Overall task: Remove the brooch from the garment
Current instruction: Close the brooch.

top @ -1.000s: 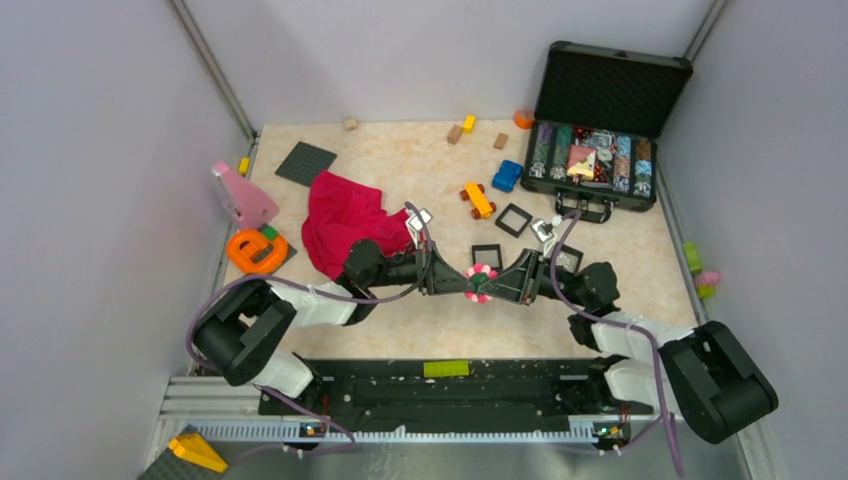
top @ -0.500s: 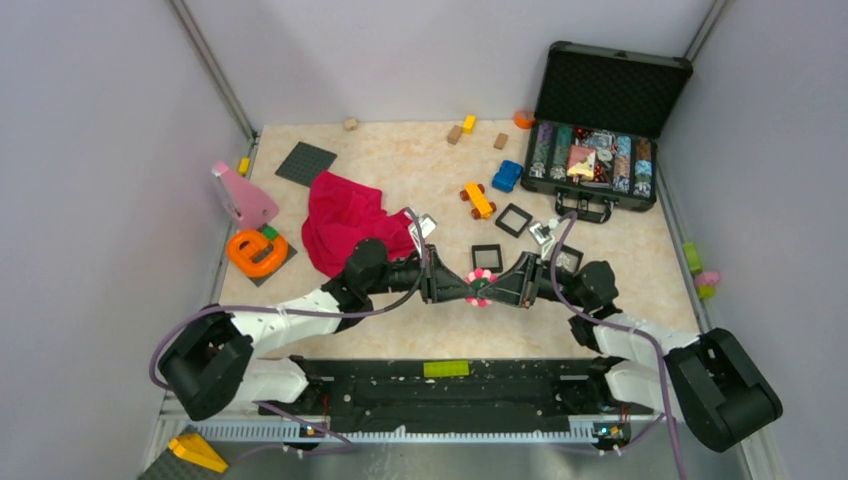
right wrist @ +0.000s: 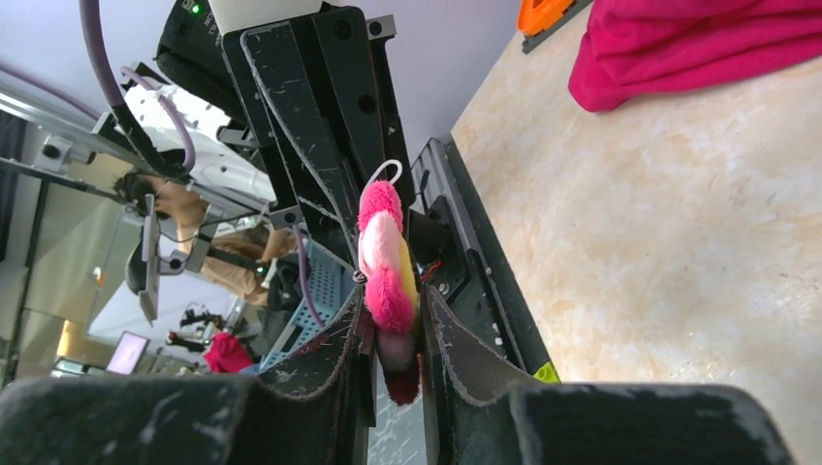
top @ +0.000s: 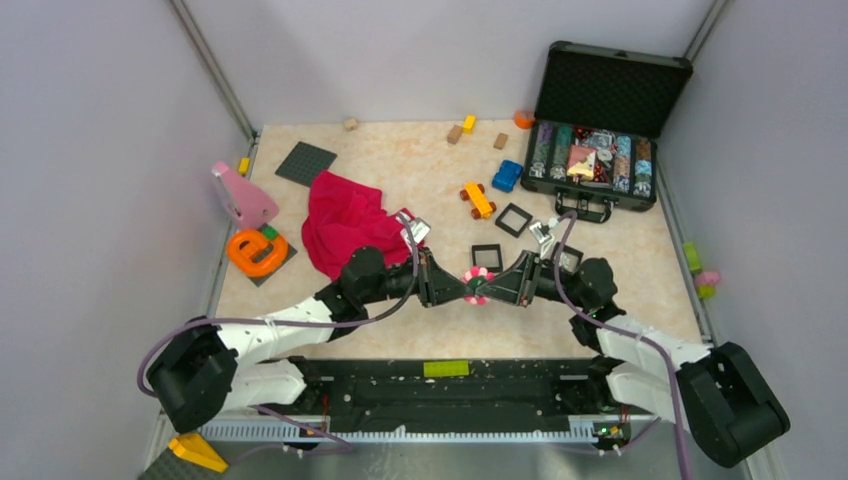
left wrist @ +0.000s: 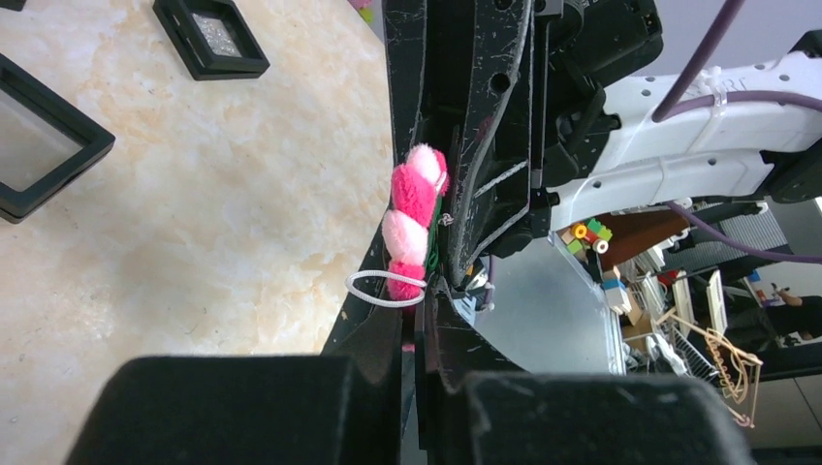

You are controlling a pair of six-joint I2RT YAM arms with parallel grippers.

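Where the fingertips meet, the brooch (top: 478, 286) sits pinched btwn both: L gripper (left wrist: 419, 305) and R gripper (right wrist: 393, 315) are each closed on its rim. Wrist cams show it edge-on w/ a white loop (left wrist: 383, 283); only the top cam shows the round petal face. Just past the tips are black frames (top: 486, 257). The red garment (top: 350, 225) lies beyond the L gripper, well apart from the brooch.
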